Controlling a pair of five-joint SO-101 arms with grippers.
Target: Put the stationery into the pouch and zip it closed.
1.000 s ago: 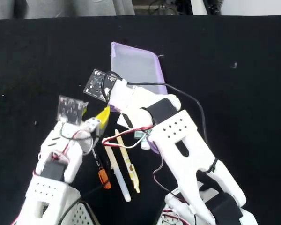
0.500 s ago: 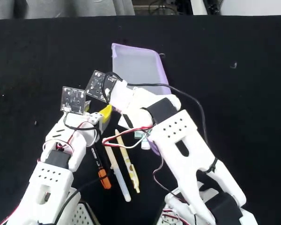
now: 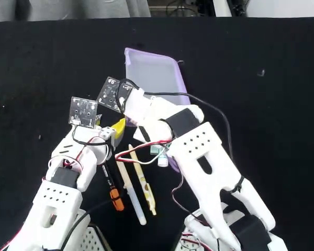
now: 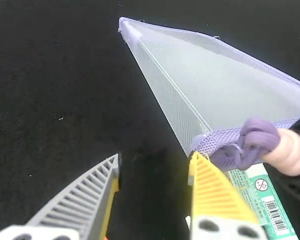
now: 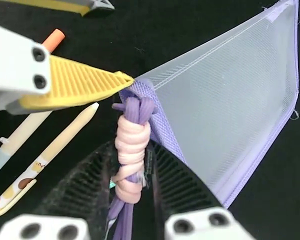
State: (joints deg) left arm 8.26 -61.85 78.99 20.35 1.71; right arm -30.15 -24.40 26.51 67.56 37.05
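Observation:
The purple mesh pouch is at the table's middle with its near corner held up, and that corner carries a pink and purple pull cord. My right gripper is shut on that cord, its black fingers on either side. My left gripper is open right at the same corner; its yellow finger touches the pouch edge next to the cord. In the high view the left gripper and the right gripper meet there. Two cream pens and an orange-capped pen lie between the arms.
A green-labelled packet lies by the pouch corner under the right arm. The cream pens and the orange cap sit close behind the left gripper. Bare black tabletop spreads to the right and far left.
The left arm shifted only a little, its yellow finger staying beside the cord. The right gripper kept hold of the cord and barely shifted.

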